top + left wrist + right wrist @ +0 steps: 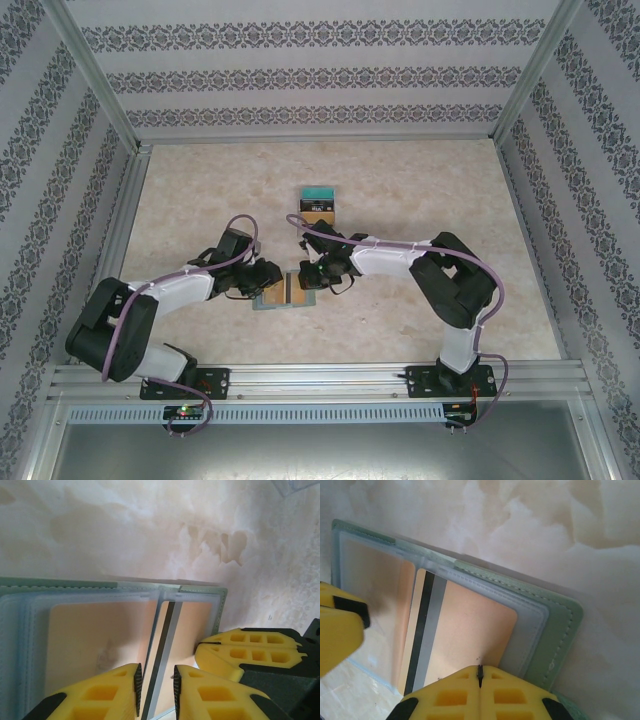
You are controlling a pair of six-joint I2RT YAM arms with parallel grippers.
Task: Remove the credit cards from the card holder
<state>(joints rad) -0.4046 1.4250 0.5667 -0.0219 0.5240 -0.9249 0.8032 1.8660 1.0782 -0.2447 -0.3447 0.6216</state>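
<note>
Bare tabletop (450,200) surrounds card holder (560,630); right pincer (480,676) is shut over orange card's face, left pincer (156,682) apart

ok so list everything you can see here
card holder: one, grey-green with clear pockets, lying open on the table between the grippers
striped orange card: one, orange-brown with a black stripe, on the holder, its face under the right gripper's tips
second orange card: one, orange-brown, under a clear pocket beside it
card stand: one, holding teal and dark cards, beyond the holder; too small to count them
table: one, pale beige, marbled
walls: grey-white patterned, around the table
left gripper: one, yellow fingers, open, over the holder
right gripper: one, yellow fingers, shut, empty, over the striped card
</note>
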